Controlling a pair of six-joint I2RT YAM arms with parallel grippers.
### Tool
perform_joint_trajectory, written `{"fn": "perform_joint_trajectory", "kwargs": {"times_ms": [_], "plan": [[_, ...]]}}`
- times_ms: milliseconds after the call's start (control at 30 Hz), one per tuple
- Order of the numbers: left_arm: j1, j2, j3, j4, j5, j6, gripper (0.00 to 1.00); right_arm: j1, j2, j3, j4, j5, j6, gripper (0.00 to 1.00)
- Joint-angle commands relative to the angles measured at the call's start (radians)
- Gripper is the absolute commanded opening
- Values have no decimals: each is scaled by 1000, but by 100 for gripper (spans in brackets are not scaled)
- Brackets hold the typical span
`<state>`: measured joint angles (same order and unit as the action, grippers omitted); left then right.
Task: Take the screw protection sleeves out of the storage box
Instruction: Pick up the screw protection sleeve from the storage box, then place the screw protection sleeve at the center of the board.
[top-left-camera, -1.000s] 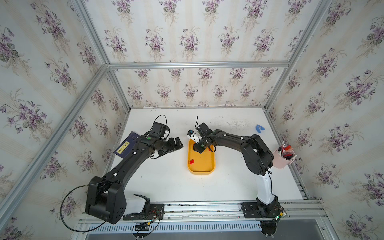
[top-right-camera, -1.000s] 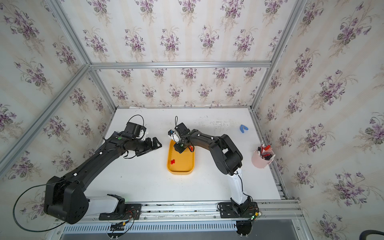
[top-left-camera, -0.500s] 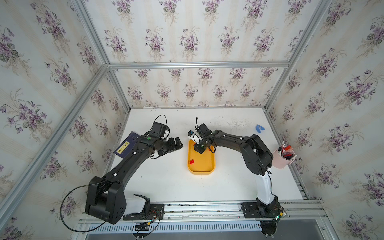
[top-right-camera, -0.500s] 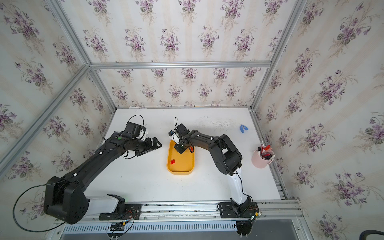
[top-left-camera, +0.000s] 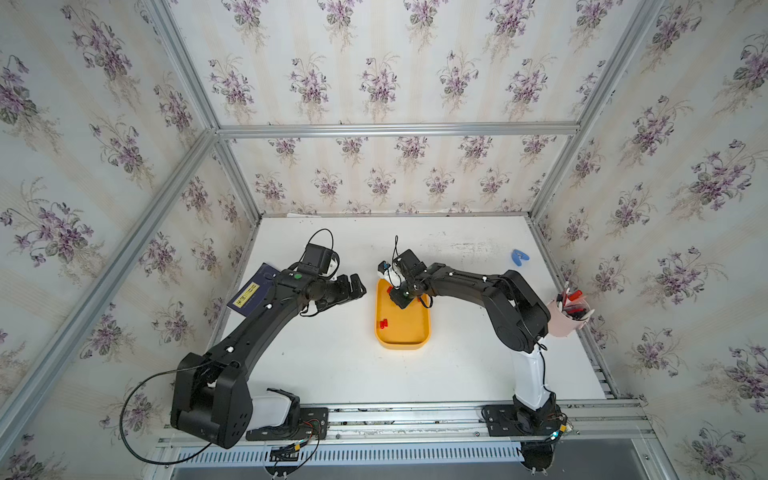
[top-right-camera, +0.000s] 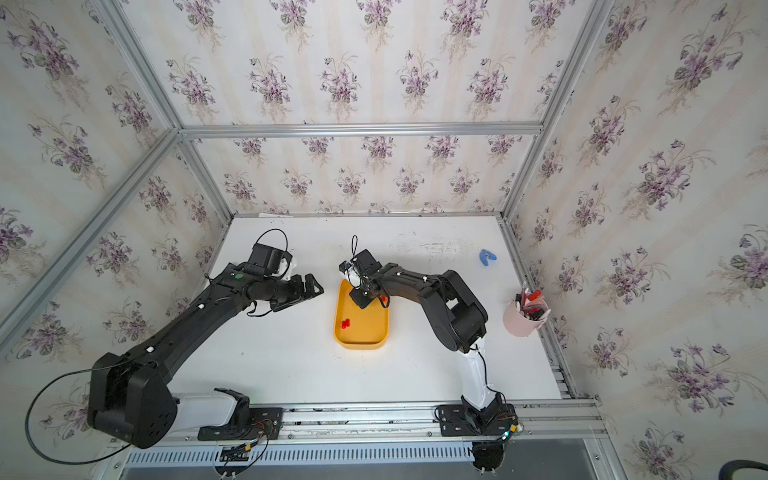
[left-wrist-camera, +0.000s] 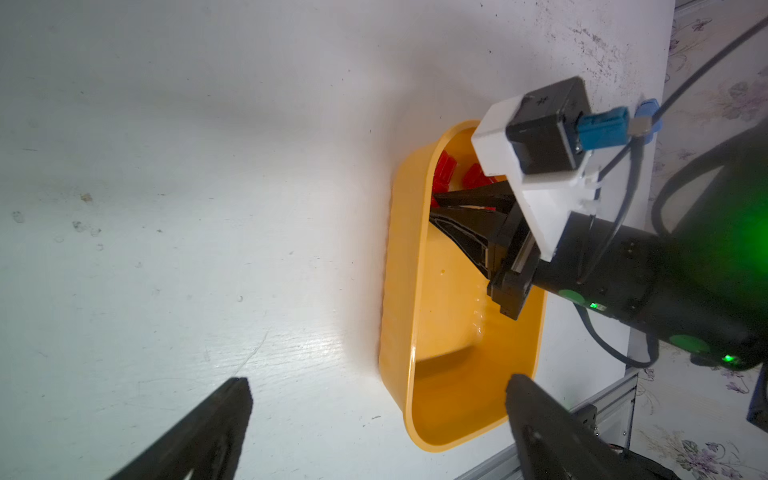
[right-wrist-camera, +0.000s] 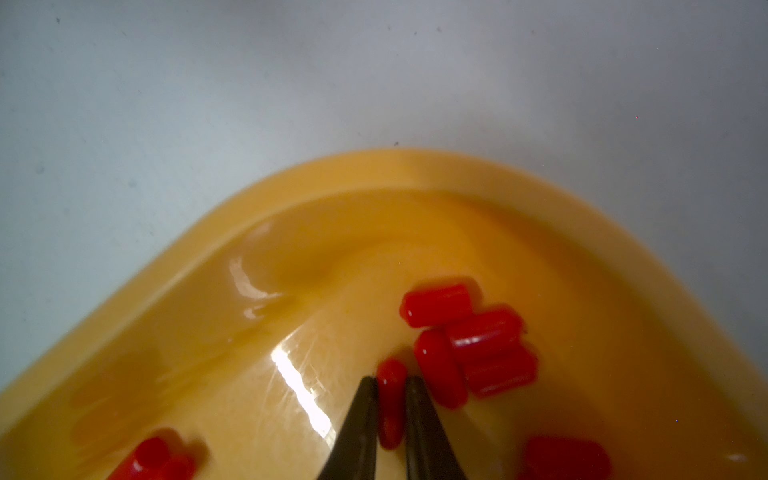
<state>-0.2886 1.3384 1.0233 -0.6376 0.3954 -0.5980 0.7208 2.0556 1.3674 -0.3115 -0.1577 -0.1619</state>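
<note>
Neither arm has shifted in the top views over the last second. What changed is at my right end effector (right-wrist-camera: 391, 379): its jaws have drawn in until they pinch a single screw protection sleeve (right-wrist-camera: 390, 411) between the tips. It is almost closed, with only the sleeve's own width left between the fingers. That sleeve still sits low inside the storage box (right-wrist-camera: 374, 170), near a rounded corner at the far end, so I judge the grasp made and the lift not yet begun.

My left end effector (top-left-camera: 356, 286) hangs wide open above the worktop (top-left-camera: 332, 365), beside the box, holding nothing.

Only the right wrist view shows the pinch. It also shows a cluster of four sleeves (right-wrist-camera: 478, 336) just beside the held one, close enough that lifting might nudge them. In both top views the wrist covers that corner. They show instead a loose pair of sleeves (top-left-camera: 382, 323) by the box's left wall, toward the front, and I see none outside the box. The left wrist view shows the right fingers dipping into the box from the side, with more red sleeves (left-wrist-camera: 446, 168) behind them.
</note>
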Motion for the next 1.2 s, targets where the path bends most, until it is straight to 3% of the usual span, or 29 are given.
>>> {"fn": "perform_joint_trajectory", "kwargs": {"times_ms": [0, 400, 700, 933, 1167], "plan": [[0, 4, 8, 3, -13, 17, 100, 1, -35, -27, 17, 1, 45, 16], [0, 5, -2, 2, -21, 23, 100, -27, -289, -127, 112, -62, 215, 16], [0, 8, -11, 11, -17, 28, 100, -233, -488, -243, 99, -29, 319, 16], [0, 4, -14, 3, -19, 34, 100, -361, -502, -330, 116, 5, 315, 16], [0, -4, -11, -6, -21, 38, 100, -367, -368, -315, 118, 69, 268, 16]]}}
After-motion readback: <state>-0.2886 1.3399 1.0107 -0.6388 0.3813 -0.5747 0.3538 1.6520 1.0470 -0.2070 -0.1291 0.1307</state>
